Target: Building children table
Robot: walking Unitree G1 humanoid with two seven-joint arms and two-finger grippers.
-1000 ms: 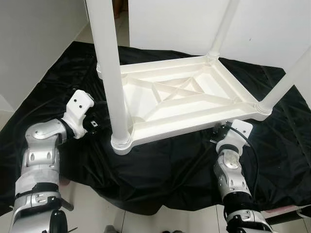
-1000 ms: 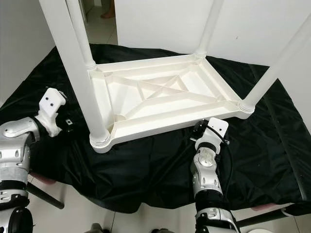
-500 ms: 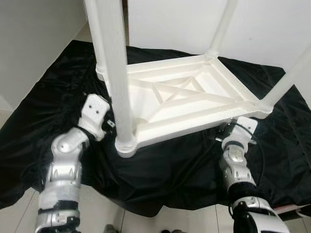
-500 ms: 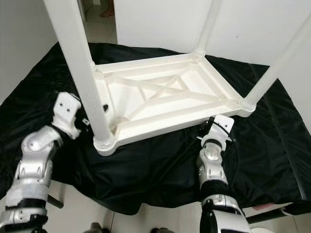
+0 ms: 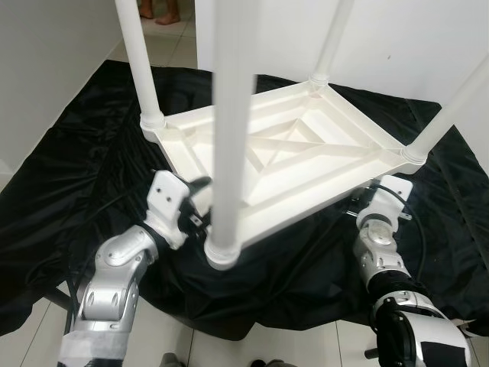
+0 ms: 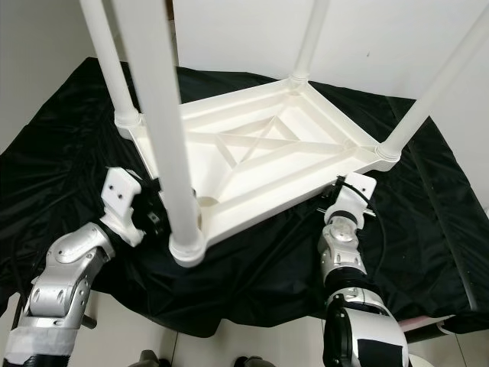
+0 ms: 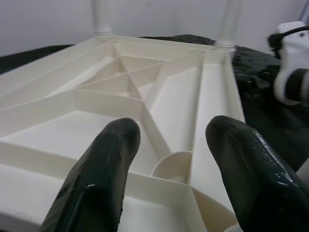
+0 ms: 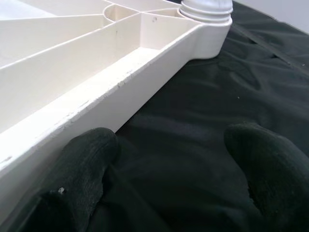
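- The white children's table (image 5: 290,153) lies upside down on the black cloth (image 5: 69,176), ribbed underside up, all four legs fitted at the corners and pointing at the ceiling.
- The left gripper (image 7: 166,179) is at the near corner, just beside the near leg (image 5: 229,130); its fingers (image 7: 104,169) are spread wide over the table's rim with nothing between them.
- The right gripper (image 8: 169,169) sits low against the long side, fingers parted; one fingertip (image 8: 82,159) tucks right at the foot of the rim, the other rests on cloth.
- So neither tool is clamped on anything; the left one is pushing the near leg, turning the table on the cloth.
- Risk one: the tabletop lies flat on the cloth. A one-sided lift could make it pivot and slide off the slick cloth.
- Risk two: the tall legs are top-heavy levers. A nudge from the left arm could wrench that near leg in its socket (image 5: 221,252).
- Risk three: the right fingers could pinch cloth instead of rim and drag the sheet.
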